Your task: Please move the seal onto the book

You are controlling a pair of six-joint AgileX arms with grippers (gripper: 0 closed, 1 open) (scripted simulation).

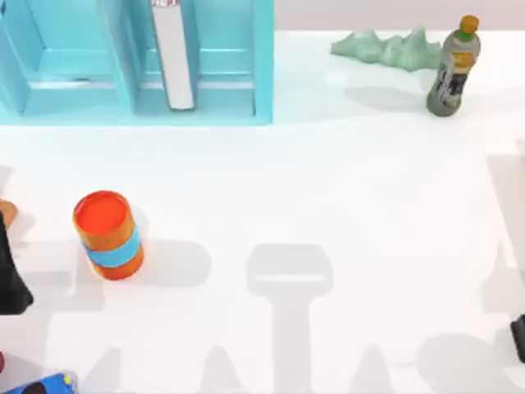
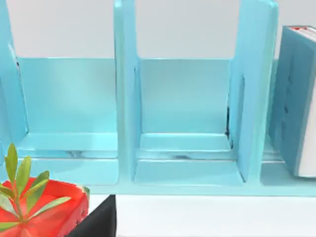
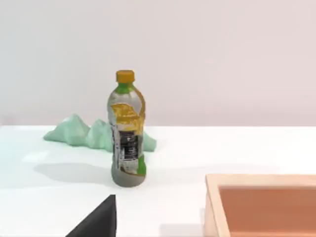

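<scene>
The book (image 1: 173,54) stands upright in the light-blue shelf's right bay, white page edges facing up; the left wrist view shows its teal cover (image 2: 292,98). At the top view's left edge a small tan-orange piece (image 1: 4,212) is cut off by the frame; it may be the seal, but I cannot tell. My left arm (image 1: 10,279) sits just below that piece at the left edge. My right arm (image 1: 518,338) is parked at the right edge, low down. A dark part of each gripper shows in its own wrist view.
An orange can (image 1: 107,235) with a blue band stands left of centre. The shelf unit (image 1: 131,107) spans the back left. A bottle (image 1: 452,69) and a green ridged lump (image 1: 385,48) are back right. A red planter (image 2: 44,212), a tan box (image 3: 261,207) and a blue object (image 1: 47,384) are nearby.
</scene>
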